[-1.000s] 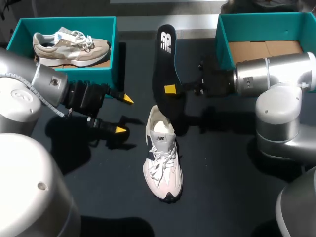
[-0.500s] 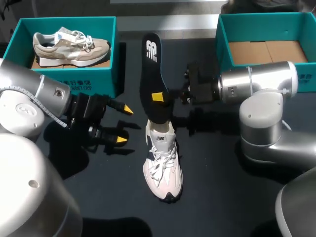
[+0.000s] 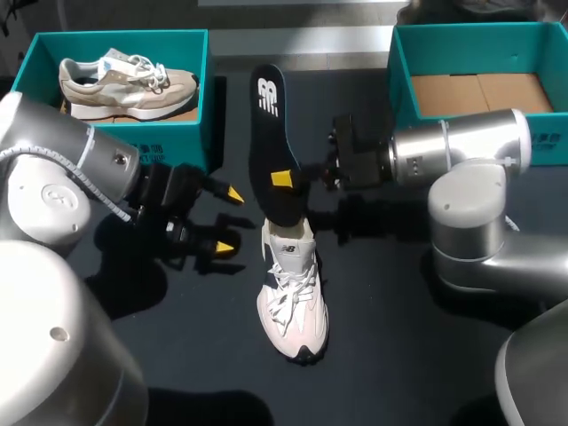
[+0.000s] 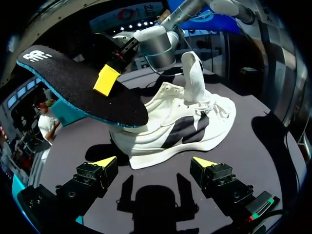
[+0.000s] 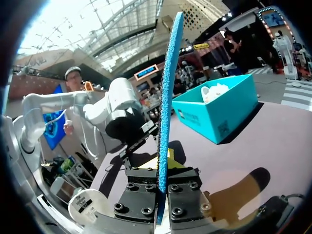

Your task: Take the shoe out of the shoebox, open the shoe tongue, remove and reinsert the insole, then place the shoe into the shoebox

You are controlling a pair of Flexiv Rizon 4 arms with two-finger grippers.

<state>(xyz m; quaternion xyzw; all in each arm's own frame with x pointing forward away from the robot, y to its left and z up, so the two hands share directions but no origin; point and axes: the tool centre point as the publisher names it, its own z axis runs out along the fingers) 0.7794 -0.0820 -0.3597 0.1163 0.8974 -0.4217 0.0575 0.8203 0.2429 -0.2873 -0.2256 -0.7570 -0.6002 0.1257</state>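
Observation:
A white shoe [image 3: 291, 288] lies on the dark table, toe toward me, tongue pulled up. My right gripper [image 3: 282, 179] is shut on a black insole [image 3: 271, 133] with a blue underside, held on edge above the table. The insole's near end hangs over the shoe's heel opening. In the right wrist view the insole [image 5: 166, 97] stands edge-on between the fingers of the right gripper [image 5: 163, 165]. My left gripper [image 3: 229, 220] is open and holds nothing, just left of the shoe. The left wrist view has the shoe [image 4: 180, 126] and insole [image 4: 73, 83] ahead of the left gripper [image 4: 155, 163].
A teal shoebox [image 3: 202, 98] at the back left holds a beige shoe [image 3: 124, 80]. A second teal shoebox [image 3: 404, 80] at the back right shows only its cardboard floor. The same back-left box [image 5: 219, 112] appears beyond the insole in the right wrist view.
My right gripper has carried the insole to the left and brought its near end over the shoe's opening. My left gripper has shifted slightly nearer to me and stayed open.

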